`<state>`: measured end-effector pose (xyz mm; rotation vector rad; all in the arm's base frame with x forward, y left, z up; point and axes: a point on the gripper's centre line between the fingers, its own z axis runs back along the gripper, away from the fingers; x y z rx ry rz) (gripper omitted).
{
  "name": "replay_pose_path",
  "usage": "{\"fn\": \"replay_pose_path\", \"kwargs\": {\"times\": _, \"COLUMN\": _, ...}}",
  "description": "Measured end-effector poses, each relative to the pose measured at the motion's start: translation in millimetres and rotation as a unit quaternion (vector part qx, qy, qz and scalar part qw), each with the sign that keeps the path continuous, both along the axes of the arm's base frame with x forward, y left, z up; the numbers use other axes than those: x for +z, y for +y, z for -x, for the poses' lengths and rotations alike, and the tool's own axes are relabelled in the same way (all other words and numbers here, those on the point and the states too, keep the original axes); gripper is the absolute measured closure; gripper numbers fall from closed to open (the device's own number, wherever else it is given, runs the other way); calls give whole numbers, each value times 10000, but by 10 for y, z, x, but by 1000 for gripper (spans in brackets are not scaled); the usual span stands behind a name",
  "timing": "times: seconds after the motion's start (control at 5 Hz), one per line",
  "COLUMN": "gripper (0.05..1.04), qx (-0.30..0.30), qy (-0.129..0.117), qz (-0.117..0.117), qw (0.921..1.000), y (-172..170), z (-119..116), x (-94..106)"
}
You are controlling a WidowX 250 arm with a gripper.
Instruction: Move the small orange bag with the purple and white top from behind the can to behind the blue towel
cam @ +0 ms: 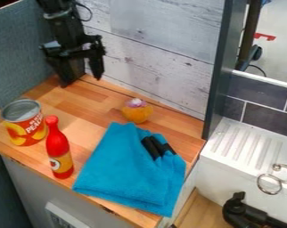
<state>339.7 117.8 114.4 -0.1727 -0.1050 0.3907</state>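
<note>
In the camera view, the black gripper (pixel 80 81) hangs at the upper left of the frame, with its fingers apart and nothing between them. It points down beside the pale wall panel (pixel 164 40), perhaps so that the arm does not cover the counter (pixel 80 104). The yellow-orange toy (pixel 136 115) with a whitish-pink top sits near the middle. At the left, the can (pixel 26 127) and the red bottle (pixel 59 153) stand upright on their bases, close together; whether they touch, I cannot tell. The blue cloth (pixel 128 171) lies folded at lower centre, probably to make it compact, with black pieces (pixel 155 148) on its upper right part. The wall panel and the dark post (pixel 220 71) could limit movement sideways; the white sink (pixel 238 147) is at right.
</note>
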Motion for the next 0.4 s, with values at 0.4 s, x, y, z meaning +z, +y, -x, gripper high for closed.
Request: {"fn": "replay_pose_path", "kwargs": {"times": 0.4, "gripper": 83, "qx": -1139, "qy": 1057, "qz": -1276, "qw": 9796, "y": 142, "z": 476, "x": 93}}
